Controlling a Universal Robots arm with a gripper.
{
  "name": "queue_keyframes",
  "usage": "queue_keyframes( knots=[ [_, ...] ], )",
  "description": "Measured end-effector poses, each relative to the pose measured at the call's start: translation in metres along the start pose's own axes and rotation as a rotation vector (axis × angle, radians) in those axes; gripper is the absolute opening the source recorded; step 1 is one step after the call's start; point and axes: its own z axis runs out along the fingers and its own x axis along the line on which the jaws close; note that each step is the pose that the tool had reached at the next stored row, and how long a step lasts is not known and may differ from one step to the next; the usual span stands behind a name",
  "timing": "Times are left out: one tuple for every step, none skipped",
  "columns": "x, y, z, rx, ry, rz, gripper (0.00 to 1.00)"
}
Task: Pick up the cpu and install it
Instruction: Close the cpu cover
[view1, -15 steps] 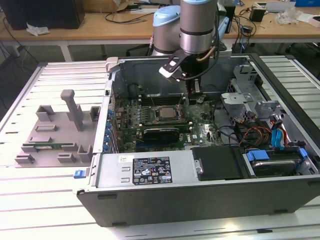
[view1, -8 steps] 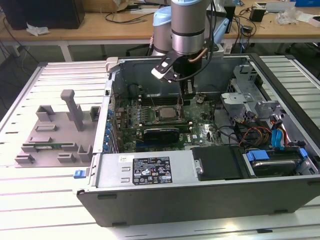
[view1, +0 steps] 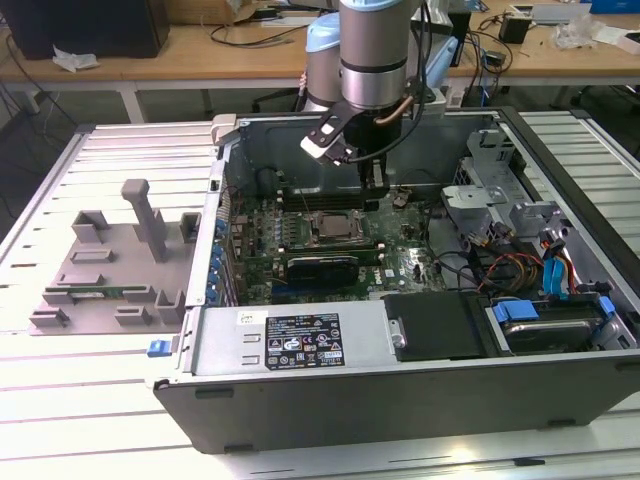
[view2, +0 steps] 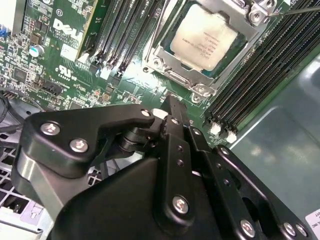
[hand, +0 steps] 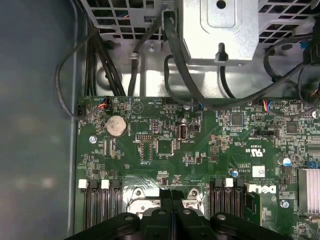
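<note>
Open computer case (view1: 400, 400), side panel off, directly beneath the gripper (view1: 372, 172). Inside, below the fingertips: a green motherboard (view1: 400, 265) with the cpu (view1: 335, 228) already seated in its socket frame (view2: 172, 75), silver lid facing up. Flanked on two sides by rows of black memory slots (view2: 260, 65). Toward the exterior view's right of the gripper, still within the case: a metal drive cage (view1: 480, 195) and a bundle of coloured cables (view1: 520, 270). Between the gripper and the case's near wall: a grey metal cover (view1: 215, 345).

Well apart from the gripper, toward the exterior view's left and outside the case: a grey holder tray (view1: 110, 262) with upright posts, resting on the slatted table (view1: 60, 400), with a thin green strip (view1: 97, 293) lying in one of its slots.

Black sticker (view1: 290, 336) with white print and marks on the metal cover. Fine dark lettering across the cpu lid. White lettering and logos across the board, near a round coin battery (hand: 116, 126).

Black fingers (view2: 172, 135) pressed together, tips meeting with no gap, gripping nothing. Poised over the board with tips just beside the socket frame. Contact with the board or frame: cannot tell.
</note>
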Motion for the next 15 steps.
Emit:
queue_keyframes(
  knots=[
    [0.0001, 0.0000, 0.0003, 0.0105, 0.0005, 0.000, 0.11],
    [0.0001, 0.0000, 0.0004, 0.0272, 0.0004, -0.001, 0.11],
    [0.0000, 0.0001, 0.0005, 0.0508, 0.0004, -0.001, 0.11],
    [0.0000, 0.0001, 0.0007, 0.0647, 0.0005, -0.002, 0.11],
    [0.0000, 0.0000, 0.0010, 0.0838, 0.0007, -0.002, 0.11],
    [0.0000, 0.0000, 0.0011, 0.1047, 0.0007, -0.003, 0.11],
    [0.0000, 0.0000, 0.0011, 0.1051, 0.0007, -0.002, 0.11],
    [0.0000, -0.0016, 0.0010, 0.1043, 0.0008, -0.004, 0.11],
    [0.0000, -0.0061, 0.0009, 0.1011, 0.0011, -0.004, 0.11],
    [0.0000, -0.0095, 0.0007, 0.0987, 0.0010, -0.005, 0.11],
    [0.0001, -0.0119, 0.0006, 0.0969, 0.0011, -0.005, 0.11],
    [0.0000, -0.0168, 0.0005, 0.0934, 0.0014, -0.005, 0.11],
    [-0.0002, -0.0197, 0.0004, 0.0915, 0.0014, -0.005, 0.11],
    [-0.0005, -0.0216, 0.0003, 0.0903, 0.0013, -0.005, 0.11],
    [-0.0011, -0.0243, 0.0003, 0.0891, 0.0013, -0.004, 0.11]
  ],
)
